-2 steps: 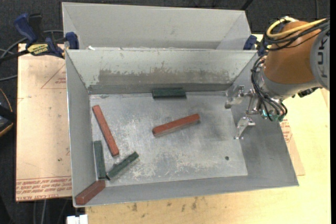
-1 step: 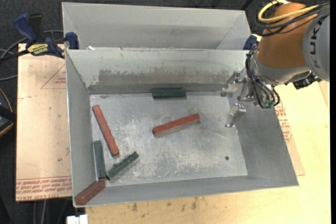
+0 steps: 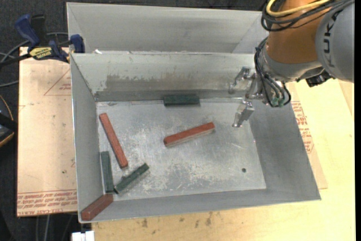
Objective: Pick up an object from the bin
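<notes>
My gripper hangs over the right rear of the bin, close to the back wall; fingers spread, nothing between them, bare floor underneath; the orange wrist cover and cables sit up over the right rim. Nearest thing is the centre red bar: a long, thin, flat stick, dull brick red, straight edges and square ends; it lies flat on the floor mid-bin, tilted so its right end sits a bit further back than its left; that right end is just left of my lower finger, apart from it, no contact; nothing else touches it. Count: six bars total, same stick shape, three red and three dark green. Reds: the centre one; the left red bar, lying by the left wall and running from rear-left toward front-right; the corner red bar, wedged in the front-left corner, angled up the wall. Greens: the back green bar, flat along the foot of the back wall, mid-width, left of my gripper and well clear of the centre red bar; the left green bar, lying along the left wall, just in front of the left red bar; the slanted green bar, diagonal, its lower end meeting the left green bar's front end near the corner red bar. So four bars cluster front-left and two lie alone; right half of the floor is bare metal with scuffs.
</notes>
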You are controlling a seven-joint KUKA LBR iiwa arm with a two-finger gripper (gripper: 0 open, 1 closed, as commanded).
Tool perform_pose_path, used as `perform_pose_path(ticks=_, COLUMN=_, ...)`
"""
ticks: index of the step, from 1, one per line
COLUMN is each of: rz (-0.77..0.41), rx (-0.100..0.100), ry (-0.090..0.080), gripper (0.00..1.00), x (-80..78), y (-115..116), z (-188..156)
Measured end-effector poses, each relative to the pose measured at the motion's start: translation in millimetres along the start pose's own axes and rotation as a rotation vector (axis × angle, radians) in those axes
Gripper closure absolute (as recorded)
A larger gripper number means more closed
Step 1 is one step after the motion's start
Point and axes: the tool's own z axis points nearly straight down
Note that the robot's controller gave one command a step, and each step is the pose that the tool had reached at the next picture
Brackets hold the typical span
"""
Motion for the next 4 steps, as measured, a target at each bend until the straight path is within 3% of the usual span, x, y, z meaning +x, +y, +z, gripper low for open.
perform_pose_path(ticks=1, rz=-0.163, rx=0.001, ry=0.008, gripper=0.00, x=-4.5, y=15, z=68)
perform_pose_path(ticks=2, rz=-0.200, rx=-0.001, ry=0.001, gripper=1.00, x=16.4, y=82, z=108)
perform_pose_path(ticks=3, rz=-0.200, rx=-0.001, ry=0.000, gripper=1.00, x=16.4, y=82, z=108)
perform_pose_path(ticks=4, rz=-0.181, rx=0.001, ry=0.010, gripper=1.00, x=6.4, y=73, z=-36)
